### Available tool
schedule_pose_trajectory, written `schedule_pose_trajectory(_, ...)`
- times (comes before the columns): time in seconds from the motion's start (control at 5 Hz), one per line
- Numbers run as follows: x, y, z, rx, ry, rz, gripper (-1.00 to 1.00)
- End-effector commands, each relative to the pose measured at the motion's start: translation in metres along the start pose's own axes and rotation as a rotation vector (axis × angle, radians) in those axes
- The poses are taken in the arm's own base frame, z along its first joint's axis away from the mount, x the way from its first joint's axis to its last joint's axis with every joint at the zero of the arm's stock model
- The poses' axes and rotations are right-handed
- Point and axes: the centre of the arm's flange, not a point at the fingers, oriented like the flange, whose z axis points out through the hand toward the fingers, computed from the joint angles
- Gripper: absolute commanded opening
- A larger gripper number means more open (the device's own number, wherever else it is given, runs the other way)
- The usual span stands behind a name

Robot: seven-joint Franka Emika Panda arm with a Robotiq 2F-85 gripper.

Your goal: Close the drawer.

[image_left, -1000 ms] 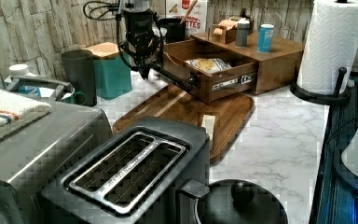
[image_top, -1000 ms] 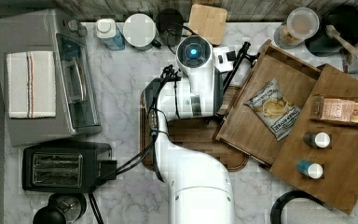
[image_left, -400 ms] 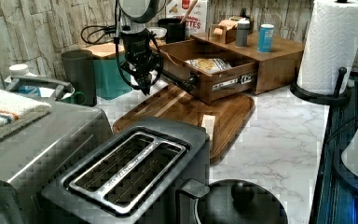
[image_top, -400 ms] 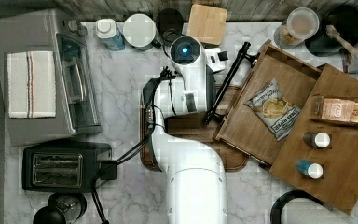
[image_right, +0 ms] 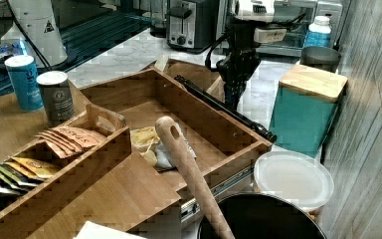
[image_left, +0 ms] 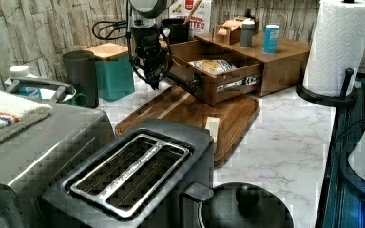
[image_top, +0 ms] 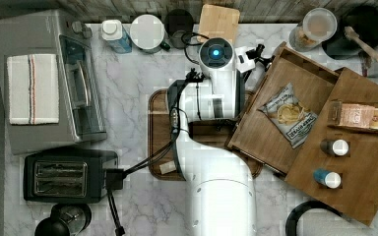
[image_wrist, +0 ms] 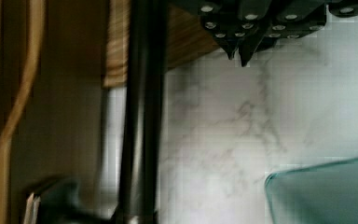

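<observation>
1. The drawer (image_top: 270,123) stands pulled well out of its wooden cabinet (image_top: 369,162), its front end over the darker rounded-corner tray (image_top: 158,123) on the marble counter (image_top: 128,83).
2. A snack bag (image_top: 288,113) lies flat on the drawer's bottom; bare wood shows around it up to the thin walls.
3. A long black bar handle (image_left: 183,84) runs along the drawer's front face, standing a little off the wood.
4. The gripper (image_left: 155,84) points down over the counter, just beside the handle on its outer side and apart from it; in the wrist view the fingertips (image_wrist: 239,49) meet at a point with nothing between them.
5. In the right view the gripper (image_right: 232,97) hangs between the drawer front and a teal canister with a wooden lid (image_right: 306,107); bare marble lies between the two.
6. On the cabinet top stand two small bottles (image_top: 327,178), near the edge beside the drawer.
7. A toaster (image_top: 61,176) sits at the top view's lower left, well apart from the drawer.
</observation>
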Motion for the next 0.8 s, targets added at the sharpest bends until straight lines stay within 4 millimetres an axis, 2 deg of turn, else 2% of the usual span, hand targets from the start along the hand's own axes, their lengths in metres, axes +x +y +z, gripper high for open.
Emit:
schedule_pose_trajectory(0.2, 0.038, 0.123, -0.075, 0.048, 0.085, 0.160, -1.00)
schedule_pose_trajectory(0.4, 0.022, 0.154, -0.069, 0.014, 0.122, 0.170, -1.00)
schedule_pose_trajectory(0.6, 0.015, 0.201, -0.061, 0.028, 0.089, 0.145, -1.00)
schedule_pose_trajectory(0.8, 0.028, 0.265, -0.048, 0.038, 0.078, 0.075, -1.00)
